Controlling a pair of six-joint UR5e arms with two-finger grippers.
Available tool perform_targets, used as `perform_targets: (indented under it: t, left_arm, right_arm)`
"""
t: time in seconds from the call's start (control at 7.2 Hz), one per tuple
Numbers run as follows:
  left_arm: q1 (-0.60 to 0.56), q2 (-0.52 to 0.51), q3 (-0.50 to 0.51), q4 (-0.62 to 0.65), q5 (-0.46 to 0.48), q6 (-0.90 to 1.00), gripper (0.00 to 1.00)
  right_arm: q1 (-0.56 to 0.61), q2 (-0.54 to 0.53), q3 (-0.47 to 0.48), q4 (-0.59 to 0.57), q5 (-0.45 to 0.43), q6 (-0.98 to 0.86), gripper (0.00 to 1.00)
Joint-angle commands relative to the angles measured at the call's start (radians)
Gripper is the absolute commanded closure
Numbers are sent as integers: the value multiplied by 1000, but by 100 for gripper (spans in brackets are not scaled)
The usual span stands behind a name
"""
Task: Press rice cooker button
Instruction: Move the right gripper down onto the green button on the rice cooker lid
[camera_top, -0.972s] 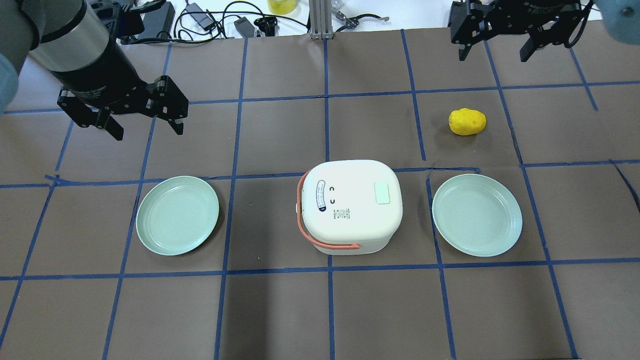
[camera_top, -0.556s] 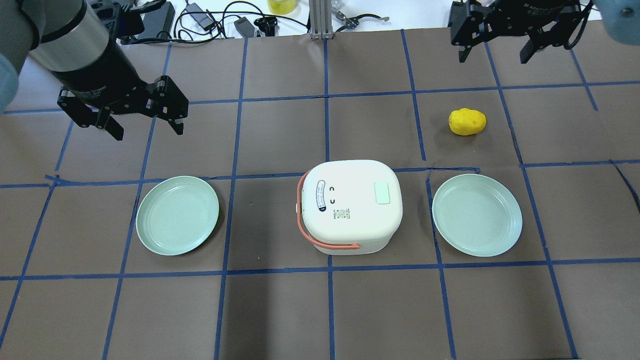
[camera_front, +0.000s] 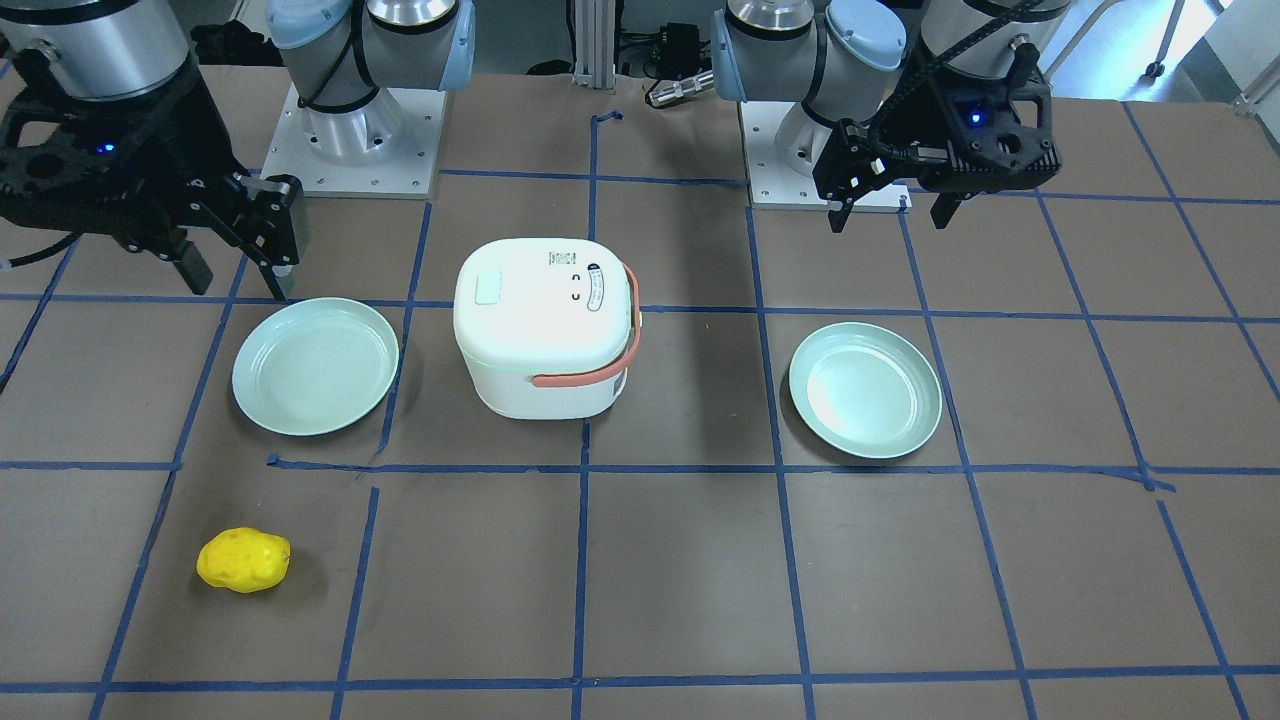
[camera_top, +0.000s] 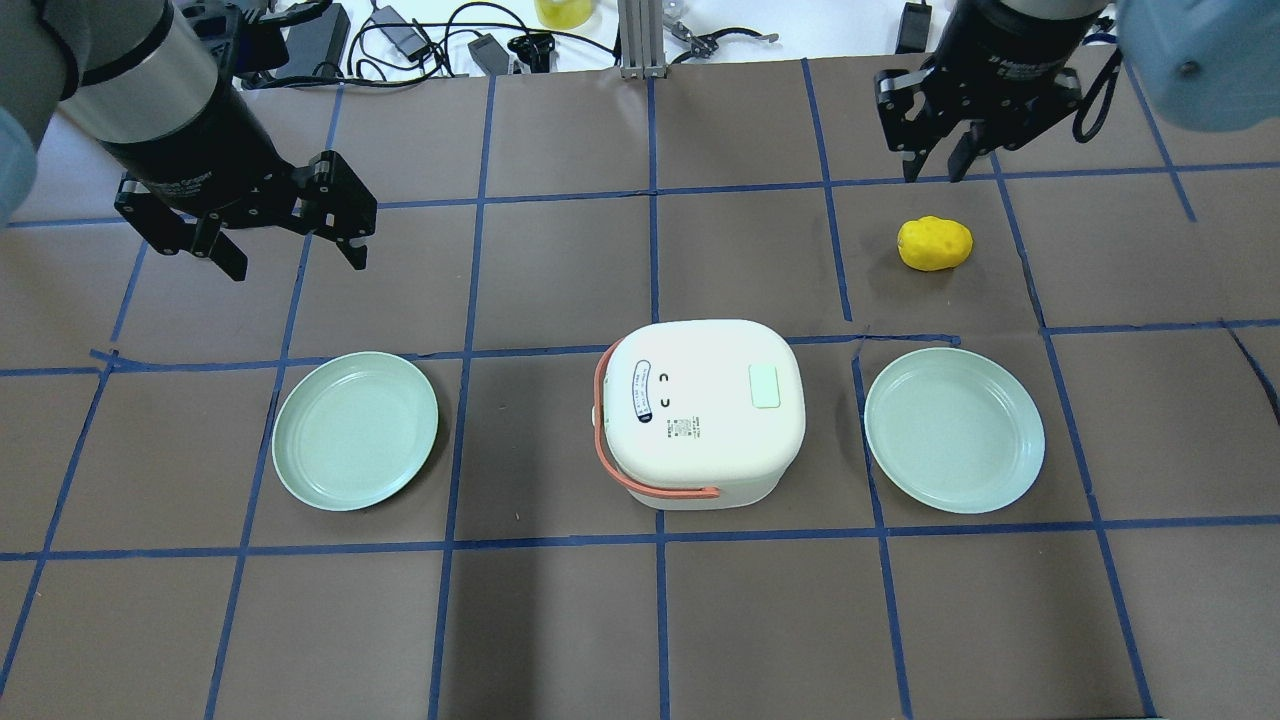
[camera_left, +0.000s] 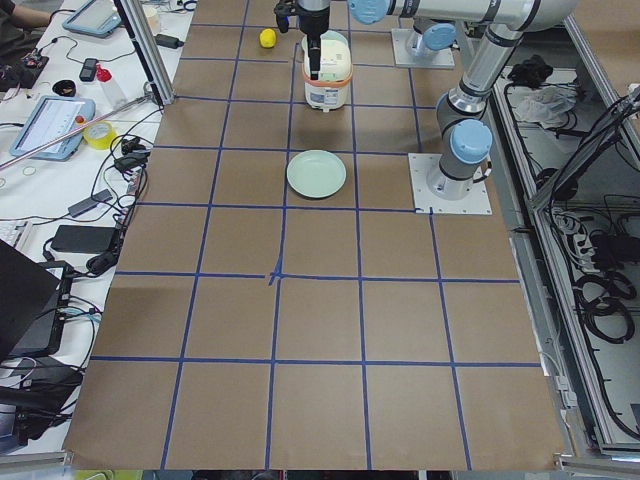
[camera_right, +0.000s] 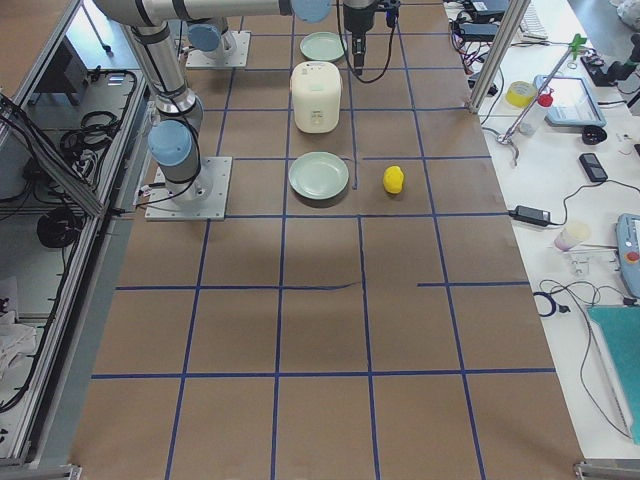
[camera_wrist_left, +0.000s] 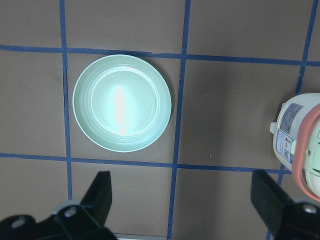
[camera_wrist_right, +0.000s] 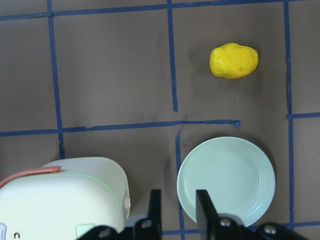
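The white rice cooker (camera_top: 700, 410) with an orange handle stands mid-table, also in the front view (camera_front: 545, 325). Its pale green lid button (camera_top: 764, 385) faces up on the lid's right side. My right gripper (camera_top: 935, 170) hangs beyond the cooker to its right, just past the yellow potato (camera_top: 935, 243). Its jaws are partly closed on nothing, as the right wrist view (camera_wrist_right: 178, 200) shows. My left gripper (camera_top: 295, 258) is open and empty at the far left, above and beyond the left plate (camera_top: 355, 430).
A second green plate (camera_top: 953, 430) lies right of the cooker, with the potato beyond it. Cables and clutter line the table's far edge (camera_top: 420, 40). The left wrist view shows the left plate (camera_wrist_left: 122, 102) and the cooker's edge (camera_wrist_left: 300, 145).
My right gripper has moved left and toward the potato, and its jaws have closed from wide open to less than half open. The left arm has not moved.
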Motion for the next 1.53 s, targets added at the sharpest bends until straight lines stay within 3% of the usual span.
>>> perform_targets:
  t: [0.0,0.42,0.97,1.25,1.39]
  left_arm:
    - [0,0,0,0,0,0,0]
    - [0,0,0,0,0,0,0]
    - [0,0,0,0,0,0,0]
    - [0,0,0,0,0,-1,0]
    - [0,0,0,0,0,0,0]
  right_arm:
    - [113,9,96,-6,2,37,83]
    - [143,1,220,-27,112,68,89]
    - [192,12,343,-194,94,91,89]
    - [192,12,343,-209,88,94,86]
    - [190,3,325,-206,86,120,36]
